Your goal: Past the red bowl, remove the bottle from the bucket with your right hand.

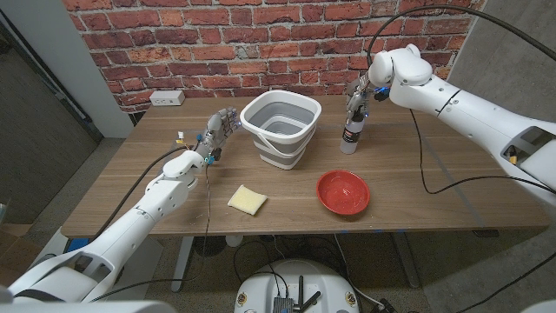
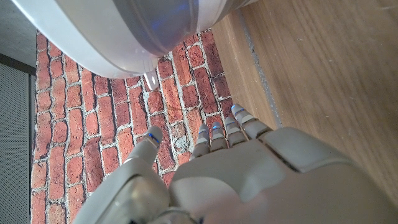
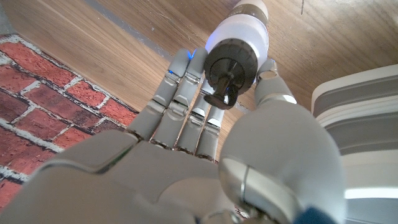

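The grey-and-white collapsible bucket (image 1: 264, 137) stands mid-table. To its right, beyond the red bowl (image 1: 342, 191), a small white bottle (image 1: 349, 137) with a dark spray top is upright at the table surface. My right hand (image 1: 359, 97) grips its upper part from above. In the right wrist view the bottle (image 3: 239, 46) sits between the fingers and thumb of that hand (image 3: 186, 143), with the bucket (image 3: 367, 124) beside it. I cannot tell whether the bottle's base touches the wood. My left hand (image 1: 219, 132) hovers open just left of the bucket, fingers apart and holding nothing.
A yellow sponge (image 1: 248, 199) lies in front of the bucket toward the left. A white power outlet (image 1: 167, 97) sits at the table's back left edge against the brick wall. Black cables hang from my right arm over the table's right side.
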`<control>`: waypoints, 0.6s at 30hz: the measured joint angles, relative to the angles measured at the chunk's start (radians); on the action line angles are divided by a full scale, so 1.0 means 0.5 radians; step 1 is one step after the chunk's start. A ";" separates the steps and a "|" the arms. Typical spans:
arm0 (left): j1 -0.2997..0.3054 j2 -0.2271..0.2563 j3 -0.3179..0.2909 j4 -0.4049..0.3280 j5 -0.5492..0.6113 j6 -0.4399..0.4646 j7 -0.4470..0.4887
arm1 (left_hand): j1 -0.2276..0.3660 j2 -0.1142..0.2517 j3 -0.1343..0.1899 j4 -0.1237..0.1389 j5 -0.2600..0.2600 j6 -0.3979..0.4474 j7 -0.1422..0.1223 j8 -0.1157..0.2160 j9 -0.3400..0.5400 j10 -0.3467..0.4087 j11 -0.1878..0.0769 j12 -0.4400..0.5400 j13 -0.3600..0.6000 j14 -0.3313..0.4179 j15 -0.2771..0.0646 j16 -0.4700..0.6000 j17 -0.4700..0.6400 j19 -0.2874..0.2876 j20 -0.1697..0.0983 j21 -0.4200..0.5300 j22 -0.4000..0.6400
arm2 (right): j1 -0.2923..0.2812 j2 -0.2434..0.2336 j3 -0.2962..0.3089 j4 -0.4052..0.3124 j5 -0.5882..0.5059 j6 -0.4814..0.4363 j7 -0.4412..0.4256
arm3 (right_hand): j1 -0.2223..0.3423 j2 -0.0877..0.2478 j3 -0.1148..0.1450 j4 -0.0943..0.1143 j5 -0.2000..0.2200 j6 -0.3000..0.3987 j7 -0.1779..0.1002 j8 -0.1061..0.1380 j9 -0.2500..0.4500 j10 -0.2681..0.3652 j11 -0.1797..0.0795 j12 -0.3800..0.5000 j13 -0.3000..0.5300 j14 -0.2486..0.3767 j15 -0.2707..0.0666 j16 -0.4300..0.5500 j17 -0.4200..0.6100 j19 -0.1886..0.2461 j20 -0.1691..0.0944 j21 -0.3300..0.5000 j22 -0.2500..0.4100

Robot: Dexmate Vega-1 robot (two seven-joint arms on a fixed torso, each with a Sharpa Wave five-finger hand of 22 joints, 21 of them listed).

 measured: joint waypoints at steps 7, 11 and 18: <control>-0.003 -0.004 0.000 0.012 -0.002 -0.006 -0.013 | 0.000 0.000 0.000 0.000 0.000 0.000 0.000 0.000 0.000 0.000 0.000 0.000 0.000 0.000 0.000 0.000 0.000 0.000 0.000 0.000 0.000 | 0.001 0.009 -0.011 0.002 -0.009 0.000 0.004 | 0.000 0.000 -0.004 0.002 0.003 -0.010 0.010 0.000 0.000 -0.001 -0.001 0.000 0.004 -0.018 0.004 -0.006 0.001 -0.001 0.002 0.000 0.000; -0.003 -0.004 0.000 0.012 -0.002 -0.007 -0.015 | 0.000 0.000 0.000 0.000 0.000 0.000 0.000 0.000 0.000 0.000 0.000 0.000 0.000 0.000 0.000 0.000 0.000 0.000 0.000 0.000 0.000 | 0.001 0.013 -0.015 0.002 -0.009 0.000 0.004 | -0.011 0.011 -0.012 0.004 0.003 -0.047 0.018 -0.022 0.002 -0.021 -0.022 -0.015 0.016 -0.038 0.012 -0.021 0.001 -0.015 0.007 0.000 0.000; -0.010 -0.008 0.000 0.024 -0.003 -0.008 -0.015 | 0.000 0.000 0.005 0.006 0.000 0.000 0.000 0.000 0.000 0.000 0.000 0.000 0.000 0.000 0.000 0.000 0.000 0.000 0.000 0.000 0.000 | 0.004 0.018 -0.026 -0.004 -0.036 -0.007 0.026 | -0.030 0.029 -0.061 0.017 0.012 -0.176 0.045 -0.076 0.010 -0.124 0.002 -0.071 0.038 -0.171 0.045 -0.070 0.011 -0.100 0.015 -0.002 -0.010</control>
